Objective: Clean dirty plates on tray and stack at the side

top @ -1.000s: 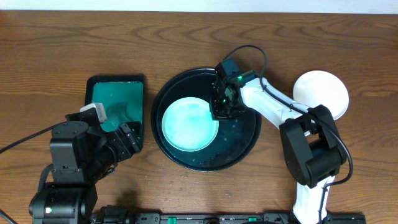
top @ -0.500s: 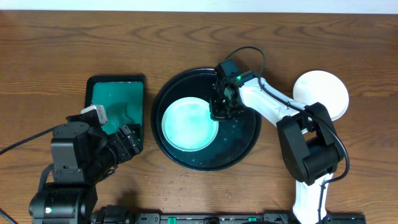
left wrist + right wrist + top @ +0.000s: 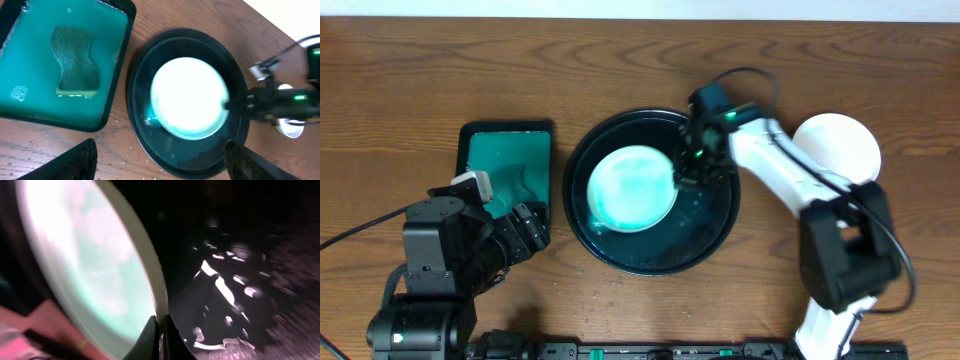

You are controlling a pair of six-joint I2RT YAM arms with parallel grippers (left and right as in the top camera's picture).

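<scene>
While the folded-back left gripper (image 3: 527, 226) hangs with fingers spread wide beside the green tray (image 3: 508, 140), a plate (image 3: 632, 188) sits in the black tray (image 3: 718, 238), its right rim pinched by the outstretched right gripper (image 3: 688, 168)

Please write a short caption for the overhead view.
Right gripper pinches the rim of a plate in the black tray.

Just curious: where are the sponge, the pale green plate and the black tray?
sponge (image 3: 75, 60): left wrist view, middle of its top.
pale green plate (image 3: 632, 188): overhead view, centre of its face.
black tray (image 3: 660, 256): overhead view, bare floor.
</scene>
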